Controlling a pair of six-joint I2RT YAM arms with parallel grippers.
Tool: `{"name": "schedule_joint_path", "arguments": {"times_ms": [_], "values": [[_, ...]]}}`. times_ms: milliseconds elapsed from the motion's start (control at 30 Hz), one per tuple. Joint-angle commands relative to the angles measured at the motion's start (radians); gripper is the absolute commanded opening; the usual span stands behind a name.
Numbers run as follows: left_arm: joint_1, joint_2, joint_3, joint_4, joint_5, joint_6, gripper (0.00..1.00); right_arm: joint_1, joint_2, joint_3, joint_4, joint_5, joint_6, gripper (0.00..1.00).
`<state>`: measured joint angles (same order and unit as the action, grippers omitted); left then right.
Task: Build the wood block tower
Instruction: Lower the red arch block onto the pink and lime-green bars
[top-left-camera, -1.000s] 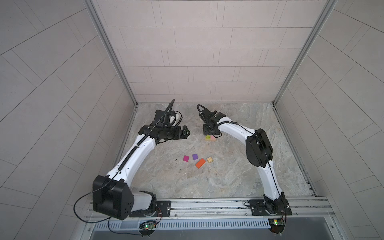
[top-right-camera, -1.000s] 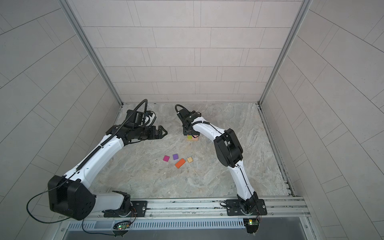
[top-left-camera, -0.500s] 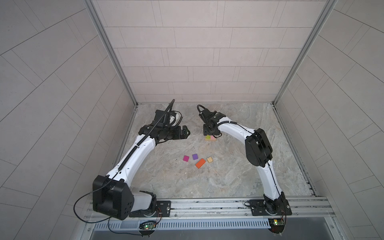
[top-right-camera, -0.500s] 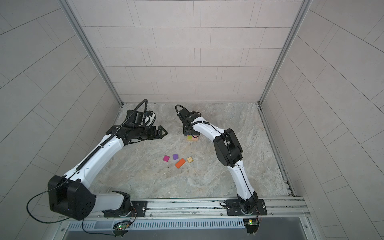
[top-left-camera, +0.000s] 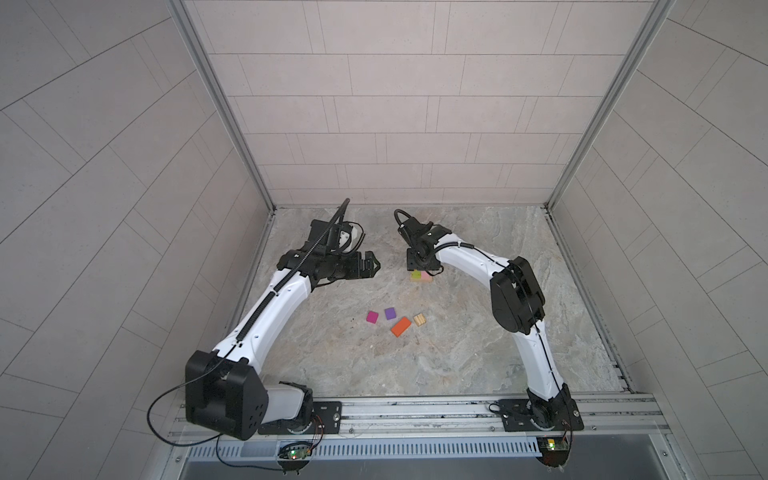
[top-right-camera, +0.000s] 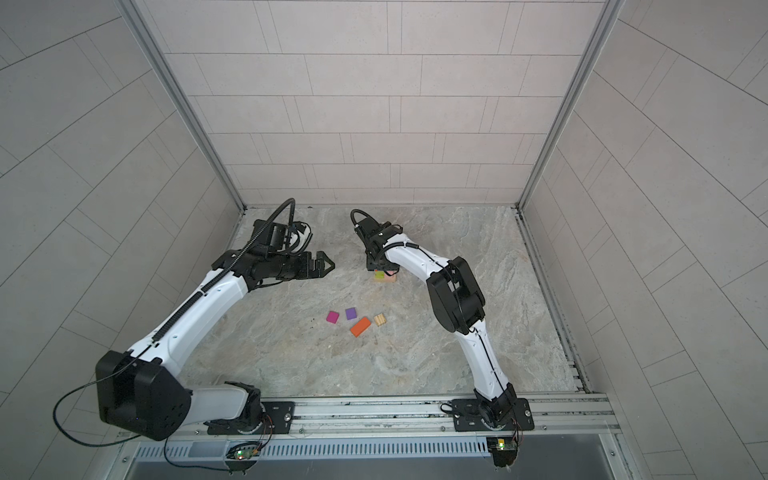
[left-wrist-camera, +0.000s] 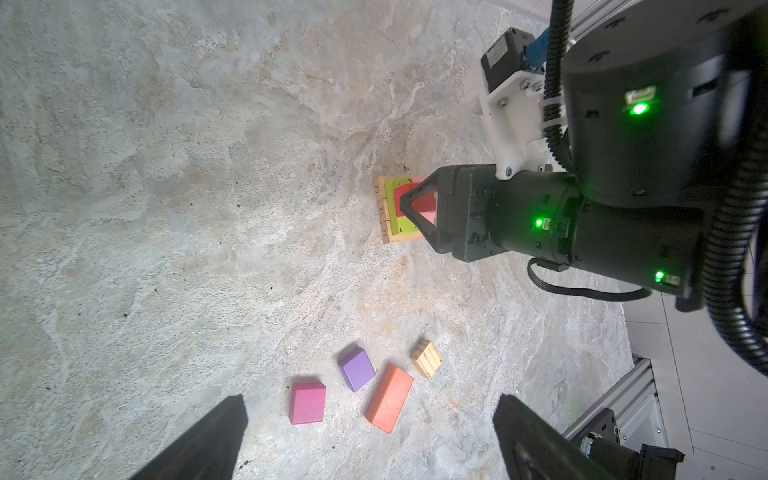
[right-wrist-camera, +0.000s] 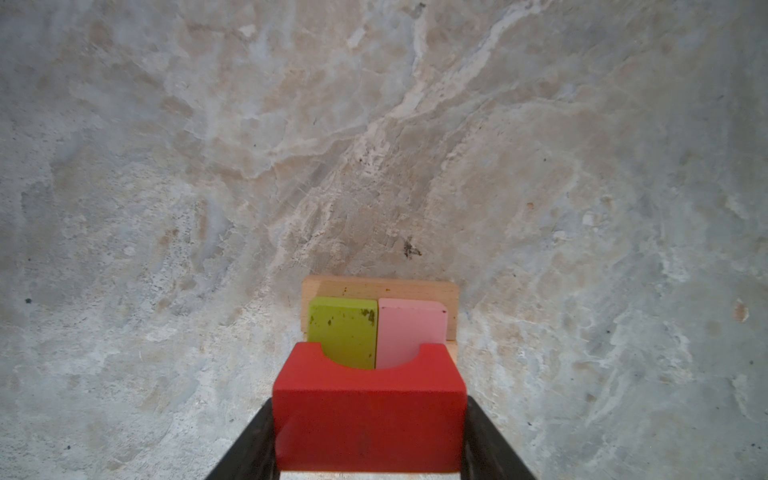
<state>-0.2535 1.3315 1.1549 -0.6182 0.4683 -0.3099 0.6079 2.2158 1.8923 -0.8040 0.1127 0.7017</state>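
Observation:
The tower (top-left-camera: 422, 277) stands at the middle back: tan bars (left-wrist-camera: 384, 212) with a green block (right-wrist-camera: 343, 332) and a pink block (right-wrist-camera: 411, 328) side by side on top. My right gripper (right-wrist-camera: 370, 432) is shut on the red arch (right-wrist-camera: 369, 411), right over those two blocks; whether the arch touches them I cannot tell. My left gripper (top-left-camera: 372, 266) hangs open and empty to the left of the tower. Nearer the front lie a magenta cube (top-left-camera: 372, 317), a purple cube (top-left-camera: 390, 313), an orange rectangle (top-left-camera: 401, 326) and a ridged tan piece (top-left-camera: 419, 319).
Tiled walls close the stone floor (top-left-camera: 478, 357) on the left, back and right. A metal rail (top-left-camera: 415, 415) with both arm bases runs along the front edge. The right arm's elbow (top-left-camera: 515, 295) stands right of the loose blocks.

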Motion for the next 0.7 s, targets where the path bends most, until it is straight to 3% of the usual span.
{"name": "schedule_joint_path", "arguments": {"times_ms": [0, 667], "values": [[0.007, 0.004, -0.013, 0.000, 0.006, -0.003, 1.00, -0.002, 0.007, 0.012, -0.006, 0.013, 0.018, 0.37], [0.006, 0.004, -0.012, -0.001, 0.004, -0.002, 1.00, -0.003, 0.001, 0.010, -0.006, 0.013, 0.019, 0.45]]}}
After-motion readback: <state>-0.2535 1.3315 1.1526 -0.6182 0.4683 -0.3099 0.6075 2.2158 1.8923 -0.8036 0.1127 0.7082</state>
